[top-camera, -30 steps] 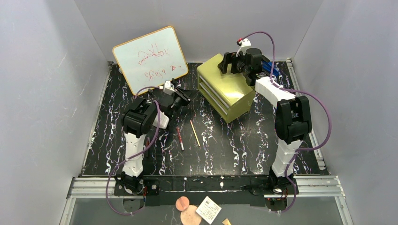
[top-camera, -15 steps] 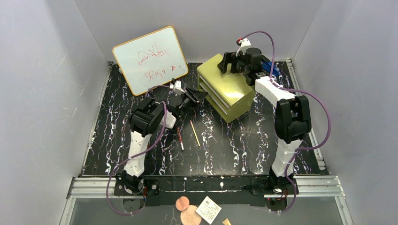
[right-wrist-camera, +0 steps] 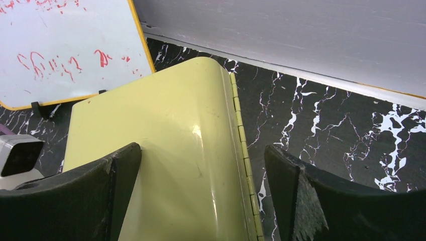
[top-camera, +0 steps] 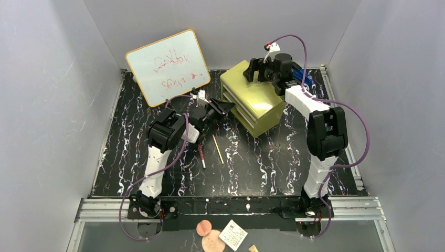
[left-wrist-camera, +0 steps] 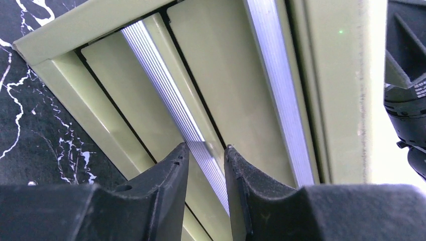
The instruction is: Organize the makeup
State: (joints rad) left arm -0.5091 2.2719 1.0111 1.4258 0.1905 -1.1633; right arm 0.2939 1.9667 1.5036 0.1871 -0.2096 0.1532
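Observation:
The olive-yellow drawer chest (top-camera: 254, 102) stands at the back right of the table. My left gripper (top-camera: 223, 108) is at its drawer fronts. In the left wrist view the gripper (left-wrist-camera: 206, 146) stands a little open, its tips on either side of a silver drawer handle strip (left-wrist-camera: 166, 85). My right gripper (top-camera: 254, 71) hangs wide open over the chest's top rear edge (right-wrist-camera: 166, 140), one finger above the lid, the other behind the hinge. Of the makeup, a dark-red pencil (top-camera: 201, 155) and a tan pencil (top-camera: 218, 149) lie loose on the table, in front of the chest.
A whiteboard (top-camera: 168, 65) with red writing leans at the back left. Grey walls close in three sides. Below the near rail lie two round pinkish discs (top-camera: 203, 227) and a small white square box (top-camera: 233, 234).
My left arm has swung right, from beside the whiteboard to the chest's drawer fronts, and its jaws have parted a little. The right arm has stayed put.

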